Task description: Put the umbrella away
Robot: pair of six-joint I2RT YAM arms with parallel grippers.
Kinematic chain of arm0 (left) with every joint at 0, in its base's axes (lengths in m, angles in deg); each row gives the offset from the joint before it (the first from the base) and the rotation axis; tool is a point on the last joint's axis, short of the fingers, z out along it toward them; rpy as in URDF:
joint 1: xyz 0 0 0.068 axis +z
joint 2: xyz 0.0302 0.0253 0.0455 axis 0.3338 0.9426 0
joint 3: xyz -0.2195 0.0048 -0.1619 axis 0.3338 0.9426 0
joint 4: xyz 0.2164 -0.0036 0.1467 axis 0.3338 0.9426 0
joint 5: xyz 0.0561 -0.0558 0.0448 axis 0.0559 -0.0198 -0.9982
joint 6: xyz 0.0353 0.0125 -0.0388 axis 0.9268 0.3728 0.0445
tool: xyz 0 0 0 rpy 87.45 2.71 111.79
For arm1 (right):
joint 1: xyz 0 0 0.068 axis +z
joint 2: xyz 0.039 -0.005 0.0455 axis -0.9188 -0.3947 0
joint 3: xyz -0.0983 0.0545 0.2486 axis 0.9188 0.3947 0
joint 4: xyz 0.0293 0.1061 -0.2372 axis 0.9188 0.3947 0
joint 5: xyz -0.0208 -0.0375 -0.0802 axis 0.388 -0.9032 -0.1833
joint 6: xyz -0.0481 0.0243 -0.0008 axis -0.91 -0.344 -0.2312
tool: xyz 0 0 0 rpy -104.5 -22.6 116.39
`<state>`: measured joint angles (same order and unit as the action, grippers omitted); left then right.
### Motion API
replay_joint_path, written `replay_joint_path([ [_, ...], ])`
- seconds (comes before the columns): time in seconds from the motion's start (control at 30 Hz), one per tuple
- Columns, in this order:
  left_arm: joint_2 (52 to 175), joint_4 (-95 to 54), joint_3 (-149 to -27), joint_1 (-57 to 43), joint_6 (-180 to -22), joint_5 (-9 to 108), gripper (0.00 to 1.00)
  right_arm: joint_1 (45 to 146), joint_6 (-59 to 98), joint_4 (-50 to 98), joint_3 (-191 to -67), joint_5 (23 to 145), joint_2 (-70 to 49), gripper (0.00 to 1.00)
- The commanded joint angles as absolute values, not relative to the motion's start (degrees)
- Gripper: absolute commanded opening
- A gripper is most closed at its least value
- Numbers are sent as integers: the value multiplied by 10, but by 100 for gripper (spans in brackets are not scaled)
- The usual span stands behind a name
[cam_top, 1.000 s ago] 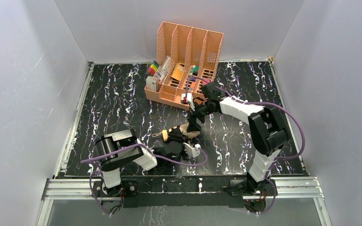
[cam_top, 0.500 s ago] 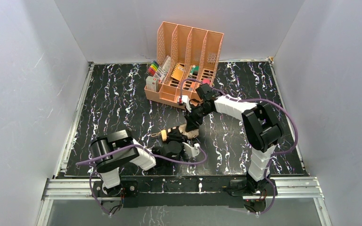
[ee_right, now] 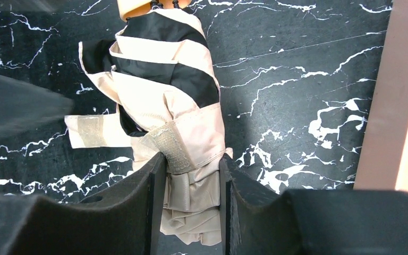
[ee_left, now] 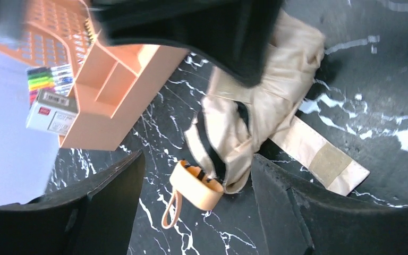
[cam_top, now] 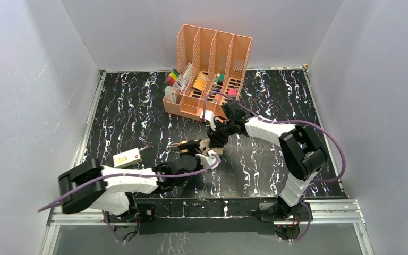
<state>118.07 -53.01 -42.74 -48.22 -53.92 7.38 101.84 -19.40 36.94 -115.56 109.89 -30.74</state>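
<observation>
- We see the umbrella (ee_right: 164, 90) lying folded on the counter (cam_top: 127, 117), near the middle and in front of the file organizer (cam_top: 212, 53).
- The right gripper (ee_right: 190, 162) has its jaws narrowed onto the bunched tan fabric at the canopy end, one finger on each side, so this arm holds it.
- From those jaws the long axis runs straight away, ending at the cream handle (ee_left: 196, 186).
- In the overhead view that axis lies roughly left to right, with the handle towards the left arm.
- The left gripper (ee_left: 196, 159) hovers at the handle end with jaws wide, gripping nothing.
- We judge the carry falls to the right arm, which is also nearer the organizer.
- The closing strap (ee_left: 319, 159) trails loose on the counter.
- Count: one umbrella, one organizer with four upright slots, one small cream box (cam_top: 127, 158), two arms.
</observation>
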Motion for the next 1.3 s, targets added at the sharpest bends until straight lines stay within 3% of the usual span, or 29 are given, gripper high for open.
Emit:
replay_joint_path([
  [0.0,1050,-418,-435,-485,-654,61,72,1033,-208,313,-1102,990,-300,41],
  [0.17,921,-310,-442,-464,-771,61,75,1061,-205,286,-1059,957,-265,41],
  [0.37,879,-246,-475,-272,-889,233,77,1100,-200,257,-986,935,-216,41],
  [0.6,1006,-281,-553,-129,-907,481,86,1160,-173,203,-917,865,-163,39],
  [0.7,1067,-283,-591,-98,-899,596,92,1184,-165,176,-886,830,-138,40],
  [0.9,1192,-170,-688,-80,-815,758,93,1217,-166,141,-841,789,-99,43],
  [1.27,1301,-72,-741,-83,-755,881,98,1240,-167,127,-825,767,-87,43],
])
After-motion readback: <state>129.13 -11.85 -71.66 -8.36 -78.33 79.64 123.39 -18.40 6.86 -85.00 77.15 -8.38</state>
